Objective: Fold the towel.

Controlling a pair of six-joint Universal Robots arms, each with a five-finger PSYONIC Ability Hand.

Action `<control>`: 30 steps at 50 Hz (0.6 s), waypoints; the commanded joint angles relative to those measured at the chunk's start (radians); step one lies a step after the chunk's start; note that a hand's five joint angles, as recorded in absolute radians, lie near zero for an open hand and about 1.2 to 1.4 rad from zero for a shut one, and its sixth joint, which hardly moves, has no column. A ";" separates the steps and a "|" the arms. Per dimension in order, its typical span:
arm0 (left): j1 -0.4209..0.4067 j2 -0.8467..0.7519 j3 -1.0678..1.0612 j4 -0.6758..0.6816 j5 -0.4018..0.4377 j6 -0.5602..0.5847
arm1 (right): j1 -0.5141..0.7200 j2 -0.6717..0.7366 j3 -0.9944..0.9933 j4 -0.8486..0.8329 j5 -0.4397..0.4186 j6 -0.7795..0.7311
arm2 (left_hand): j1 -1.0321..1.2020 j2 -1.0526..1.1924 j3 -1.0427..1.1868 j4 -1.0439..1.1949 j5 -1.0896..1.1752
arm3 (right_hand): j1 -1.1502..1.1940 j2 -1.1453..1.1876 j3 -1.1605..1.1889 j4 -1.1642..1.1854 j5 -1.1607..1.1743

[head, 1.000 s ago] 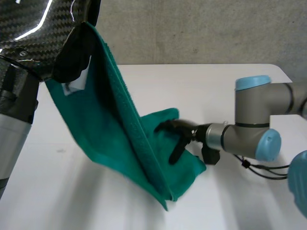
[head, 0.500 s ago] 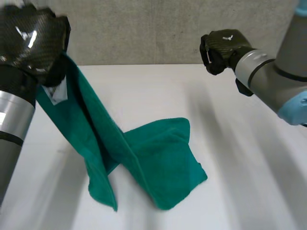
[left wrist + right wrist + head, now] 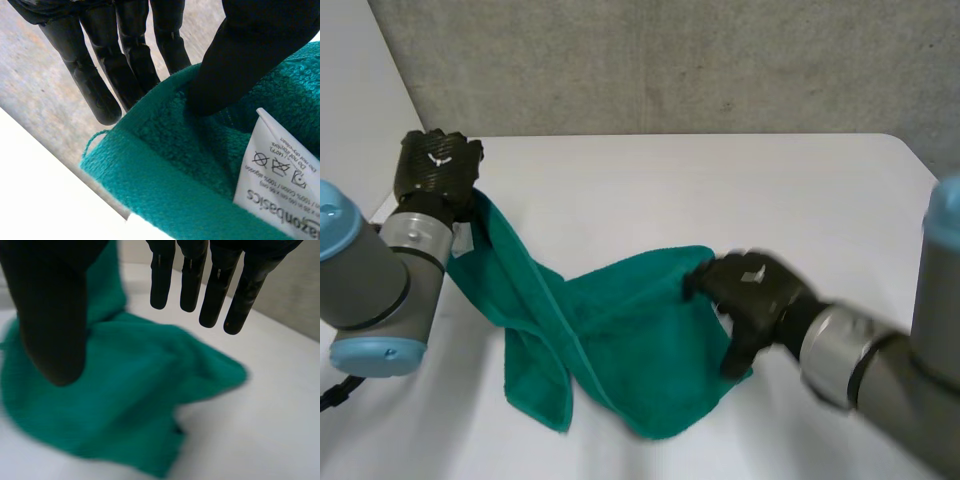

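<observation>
Our left hand is lower now, thumb and fingers pinching the green terry towel by its labelled corner. Our right hand has come back over the opposite end, fingers straight.

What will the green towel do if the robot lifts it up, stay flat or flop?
Probably flop: the green towel sags in folds from the corner the left hand pinches down to the table. Its fuzzy pile looks grippy, so it likely won't slip out. It seems light: one pinch holds that corner up.
</observation>
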 commanded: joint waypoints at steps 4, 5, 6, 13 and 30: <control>0.003 -0.099 0.073 -0.004 -0.007 -0.002 | 0.123 0.081 0.146 -0.195 -0.028 0.008 | 0.257 0.198 0.204 0.202 0.250 | 0.136 0.076 0.086 0.092 0.088; 0.004 -0.109 0.081 -0.004 -0.012 -0.002 | 0.123 0.095 0.146 -0.201 -0.028 0.009 | 0.257 0.198 0.204 0.202 0.250 | 0.142 0.082 0.091 0.098 0.094; 0.004 -0.113 0.084 -0.004 -0.015 -0.002 | 0.123 0.106 0.144 -0.206 -0.028 0.014 | 0.257 0.198 0.204 0.202 0.250 | 0.150 0.091 0.100 0.106 0.102; 0.004 -0.135 0.110 -0.004 -0.036 0.000 | 0.144 0.176 0.143 -0.281 -0.018 0.006 | 0.257 0.198 0.204 0.202 0.250 | 0.186 0.126 0.135 0.142 0.138; 0.012 -0.139 0.132 -0.007 -0.038 0.000 | 0.146 0.316 0.086 -0.341 0.143 -0.028 | 0.257 0.198 0.204 0.202 0.250 | 0.731 0.671 0.680 0.686 0.683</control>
